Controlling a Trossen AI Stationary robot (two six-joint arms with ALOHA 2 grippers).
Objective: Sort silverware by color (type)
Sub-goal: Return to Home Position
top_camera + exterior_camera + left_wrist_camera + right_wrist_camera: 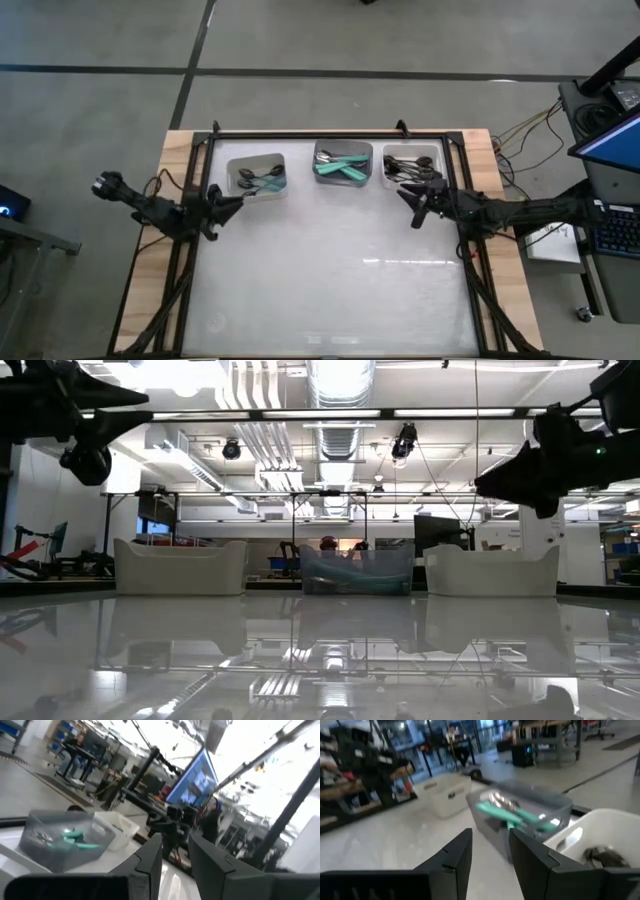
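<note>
Teal-handled spoons (340, 168) in gray bin (344, 146); left tool (232, 204) and right tool (412, 207) flank it, each slightly parted, holding nothing.

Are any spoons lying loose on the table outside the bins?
No: the high view shows spoons only inside the three bins, none on the bare tabletop.

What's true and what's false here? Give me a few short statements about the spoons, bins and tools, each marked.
1. The teal-handled spoons lie in the middle grey see-through plastic bin. True.
2. The right tool grips a black spoon. False: the right tool and the left tool are both open and empty, above the table by the bins.
3. The right-hand white rectangular bin holds small black spoons. True.
4. Loose spoons lie on the glossy white tabletop. False: none shows outside the bins.
</note>
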